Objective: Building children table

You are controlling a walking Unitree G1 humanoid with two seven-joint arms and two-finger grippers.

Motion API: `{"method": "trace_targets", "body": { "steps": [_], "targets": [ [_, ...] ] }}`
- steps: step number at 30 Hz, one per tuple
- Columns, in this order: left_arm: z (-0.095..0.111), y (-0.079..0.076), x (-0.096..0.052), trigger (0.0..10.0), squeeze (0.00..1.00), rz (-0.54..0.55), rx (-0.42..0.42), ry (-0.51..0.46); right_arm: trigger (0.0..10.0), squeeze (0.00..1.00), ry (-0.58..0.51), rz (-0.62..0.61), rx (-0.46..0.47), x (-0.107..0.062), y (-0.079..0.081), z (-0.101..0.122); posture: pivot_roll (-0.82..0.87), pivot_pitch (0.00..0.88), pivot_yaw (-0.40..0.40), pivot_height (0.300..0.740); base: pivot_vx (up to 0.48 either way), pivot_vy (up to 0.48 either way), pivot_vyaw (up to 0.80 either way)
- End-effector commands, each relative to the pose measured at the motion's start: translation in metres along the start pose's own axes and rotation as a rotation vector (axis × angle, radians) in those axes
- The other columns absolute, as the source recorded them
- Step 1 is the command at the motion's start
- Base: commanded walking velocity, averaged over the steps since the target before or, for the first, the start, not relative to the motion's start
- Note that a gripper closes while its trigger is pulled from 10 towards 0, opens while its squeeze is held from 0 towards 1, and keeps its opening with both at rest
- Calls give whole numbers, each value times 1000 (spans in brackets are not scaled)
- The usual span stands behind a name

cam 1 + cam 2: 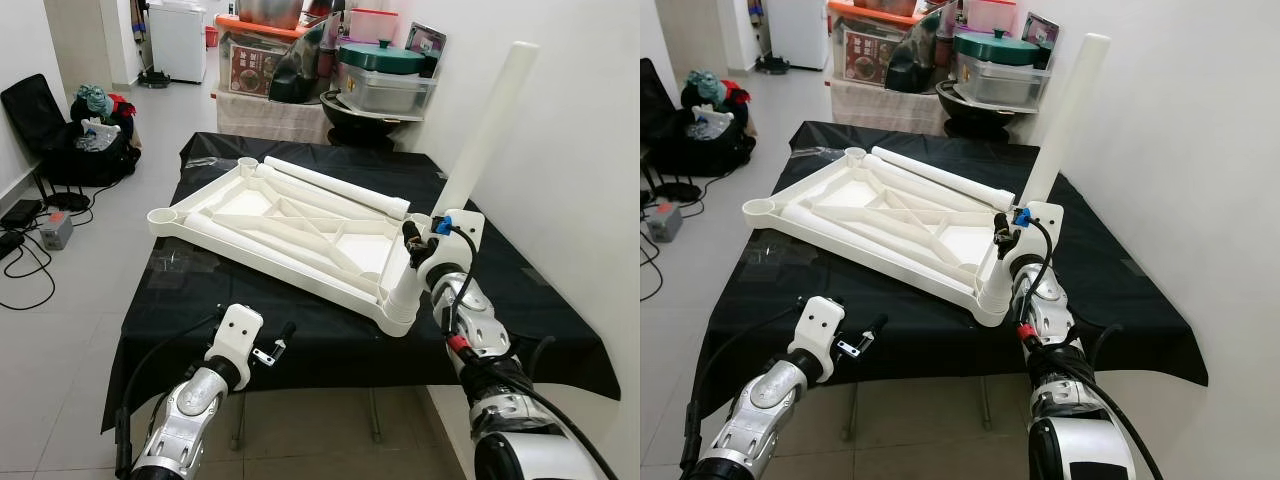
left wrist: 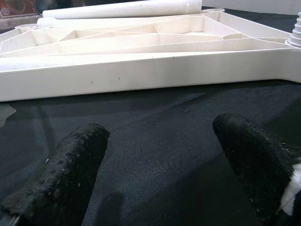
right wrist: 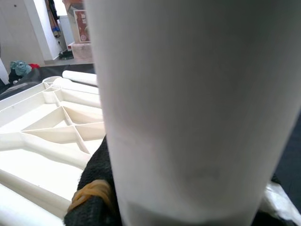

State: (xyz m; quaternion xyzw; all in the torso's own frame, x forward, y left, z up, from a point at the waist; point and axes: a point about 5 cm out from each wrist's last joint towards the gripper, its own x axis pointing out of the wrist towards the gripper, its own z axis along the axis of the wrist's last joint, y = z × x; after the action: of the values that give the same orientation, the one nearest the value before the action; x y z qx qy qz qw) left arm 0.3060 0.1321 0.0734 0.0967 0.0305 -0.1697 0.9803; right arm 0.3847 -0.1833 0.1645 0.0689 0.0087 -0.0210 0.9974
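Currently the white tabletop (image 1: 290, 235) lies underside-up on the black-covered table (image 1: 520, 300). Right gripper (image 1: 418, 252) clamps a white leg (image 1: 480, 140) standing tilted in the near corner socket (image 1: 400, 305). Left gripper (image 2: 164, 160) hovers just off the table's near edge, fingers (image 2: 66, 169) spread, holding nothing.

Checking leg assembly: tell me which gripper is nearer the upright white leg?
Right. The right gripper grips the upright white leg near its base; the left gripper hovers apart over the black cloth.
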Motion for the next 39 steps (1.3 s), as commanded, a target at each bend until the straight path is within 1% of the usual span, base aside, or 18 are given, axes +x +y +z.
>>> {"method": "trace_targets", "body": {
  "steps": [1,7,8,16,17,20,21,24,25,28,29,30,31,32,34,37,38,39],
  "targets": [
    [1,-3,3,10000,0,-22,12,0,10000,259,185,-42,15,-12,-12,-45,56,0,-124,740,0,0,0],
    [1,-3,3,10000,0,-23,13,1,10000,212,180,-43,8,-12,-12,-45,55,0,-123,740,0,0,0],
    [1,-3,3,10000,0,-23,14,1,10000,102,175,-38,5,-12,-11,-44,54,0,-122,740,0,0,0],
    [1,-3,4,10000,0,-22,16,1,10000,192,157,-25,20,-12,-10,-42,53,0,-121,740,0,0,0],
    [1,-3,4,10000,0,-23,16,1,10000,302,156,-28,18,-12,-10,-41,53,0,-121,740,0,0,0],
    [1,-3,4,10000,0,-24,15,2,10000,278,153,-26,14,-12,-10,-41,53,0,-121,740,0,0,0],
    [1,-3,4,10000,0,-24,15,2,10000,200,150,-25,13,-12,-10,-40,53,0,-120,740,0,0,0],
    [1,-3,3,10000,0,-24,15,2,10000,180,143,-19,24,-12,-9,-40,53,0,-120,740,0,0,0],
    [1,-3,3,10000,0,-25,15,2,10000,267,134,-14,33,-12,-9,-39,51,0,-117,740,0,0,0],
    [1,-3,3,10000,0,-25,15,1,10000,267,128,-10,39,-12,-8,-38,52,0,-117,740,0,0,0],
    [0,-3,3,10000,0,-26,15,2,10000,655,127,-13,32,-12,-9,-37,51,0,-118,740,0,0,0],
    [0,-3,3,10000,0,-26,15,2,10000,655,127,-13,32,-12,-9,-37,51,0,-118,740,0,0,0],
    [0,-3,3,10000,0,-27,15,2,10000,576,131,-19,15,-12,-9,-37,50,0,-117,740,0,0,0],
    [0,-3,3,10000,0,-27,15,2,10000,318,129,-20,8,-12,-9,-37,50,0,-117,740,0,0,0],
    [0,-3,4,10000,0,-28,16,3,10000,318,128,-20,4,-12,-9,-36,50,0,-117,740,0,0,0],
    [0,-3,4,10000,0,-28,15,4,10000,220,125,-20,1,-12,-9,-36,49,0,-117,740,0,0,0],
    [0,-3,4,10000,0,-29,16,4,10000,0,124,-20,-3,-12,-9,-36,49,0,-117,740,0,0,0],
    [0,-3,4,10000,0,-29,16,5,10000,0,110,-15,0,-12,-9,-34,49,0,-116,740,0,0,0]
  ]
}}
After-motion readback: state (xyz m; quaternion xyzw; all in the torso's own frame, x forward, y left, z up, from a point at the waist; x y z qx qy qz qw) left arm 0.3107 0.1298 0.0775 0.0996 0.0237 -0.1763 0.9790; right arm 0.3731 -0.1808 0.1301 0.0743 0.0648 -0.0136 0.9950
